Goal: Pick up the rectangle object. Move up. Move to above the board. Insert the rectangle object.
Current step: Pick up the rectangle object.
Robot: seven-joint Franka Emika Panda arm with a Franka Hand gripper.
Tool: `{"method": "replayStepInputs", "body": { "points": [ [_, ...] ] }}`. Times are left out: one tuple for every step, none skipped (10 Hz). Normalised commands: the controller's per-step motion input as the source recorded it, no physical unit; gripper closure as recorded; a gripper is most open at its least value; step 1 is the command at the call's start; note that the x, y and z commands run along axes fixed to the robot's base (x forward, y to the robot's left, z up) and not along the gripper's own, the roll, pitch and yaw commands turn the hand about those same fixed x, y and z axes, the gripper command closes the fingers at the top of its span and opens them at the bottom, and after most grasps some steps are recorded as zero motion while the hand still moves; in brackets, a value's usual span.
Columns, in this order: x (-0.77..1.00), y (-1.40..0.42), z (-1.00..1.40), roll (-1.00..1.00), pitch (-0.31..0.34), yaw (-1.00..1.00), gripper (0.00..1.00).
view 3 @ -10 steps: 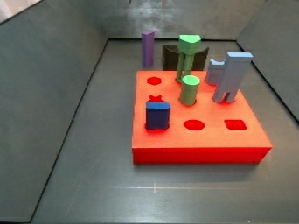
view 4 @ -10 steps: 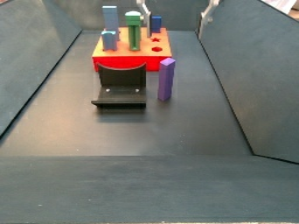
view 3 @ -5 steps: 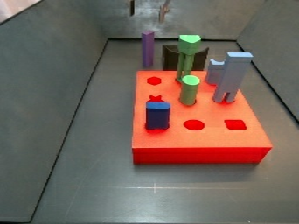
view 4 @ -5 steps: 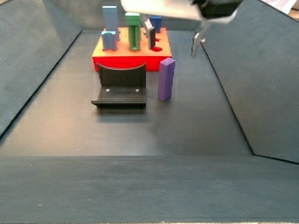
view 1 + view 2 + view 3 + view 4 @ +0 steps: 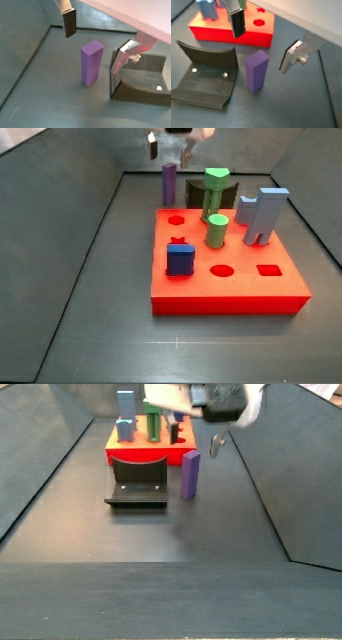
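Purple rectangle object [image 5: 91,62] is standing upright on the dark floor, just beside the fixture [image 5: 206,72] and on the near side of the board [image 5: 228,32] in a side view, apart from both. Gripper [image 5: 264,38] is hovering above it w/ jaws spread wide, gripping nothing; in both wrist views one finger is showing on each side of the block's top, not touching. Judging by that, it's lining up to straddle the block for the pick, i.e. step one of the task, nothing lifted yet. Block standing clear of the fixture is leaving room for the fingers to come down, though the fixture's wall is close on one side.

Hard to read: in both side views the gripper [image 5: 214,402] is partly cut off at the frame top and blurry, though both fingertips are showing. Board's rectangular hole [image 5: 269,270] is visible in a side view only; wrist views are cropping most of the board. Exact finger height over the block can't be told.
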Motion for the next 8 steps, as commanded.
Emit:
{"method": "replayStepInputs", "body": {
  "points": [
    [0.34, 0.41, -0.4, -0.21, 0.036, -0.34, 0.0],
    [0.09, 0.42, -0.34, -0.2, 0.043, -0.11, 0.0],
    [0.03, 0.01, -0.04, -0.02, 0.01, -0.05, 0.0],
    [0.0, 0.0, 0.0, 0.0, -0.01, 0.0, 0.0],
    [0.0, -0.03, -0.01, 0.0, 0.0, 0.0, 0.0],
    [0.0, 0.0, -0.01, -0.05, 0.0, 0.0, 0.0],
    [0.0, 0.0, -0.05, -0.07, 0.0, 0.0, 1.0],
    [0.01, -0.1, -0.19, 0.09, -0.11, 0.14, 1.0]
  ]
}}
